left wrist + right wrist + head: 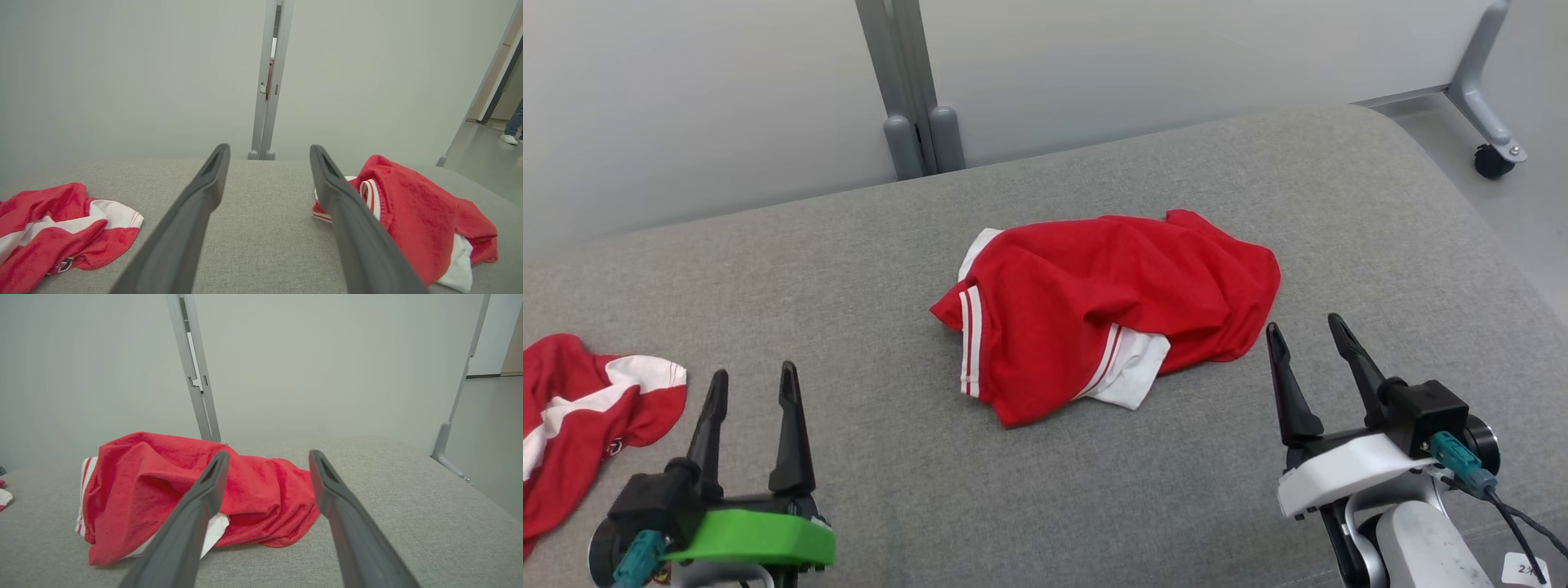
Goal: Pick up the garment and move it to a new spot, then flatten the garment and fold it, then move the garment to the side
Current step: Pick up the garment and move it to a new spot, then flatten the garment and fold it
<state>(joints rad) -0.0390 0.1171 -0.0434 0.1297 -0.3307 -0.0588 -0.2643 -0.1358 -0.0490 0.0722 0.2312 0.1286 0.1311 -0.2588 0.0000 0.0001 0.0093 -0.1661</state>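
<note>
Grey padded surface [1094,490]: carries everything listed below.

Garment, red with white trim [1094,318]: a bunched heap at mid-surface, a white panel poking out at its near edge. Status: not flattened, not folded and not set aside. This may be its new spot, though that cannot be told from here.

Second red-and-white garment [572,408]: crumpled at the left edge, well apart.

Right gripper [1303,325]: fingers spread wide, holding nothing, near the garment's right edge.

Left gripper [753,377]: fingers spread wide, holding nothing, between the two garments.

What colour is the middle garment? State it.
The garment is red with white stripes and panels; the head view shows it best.
</note>
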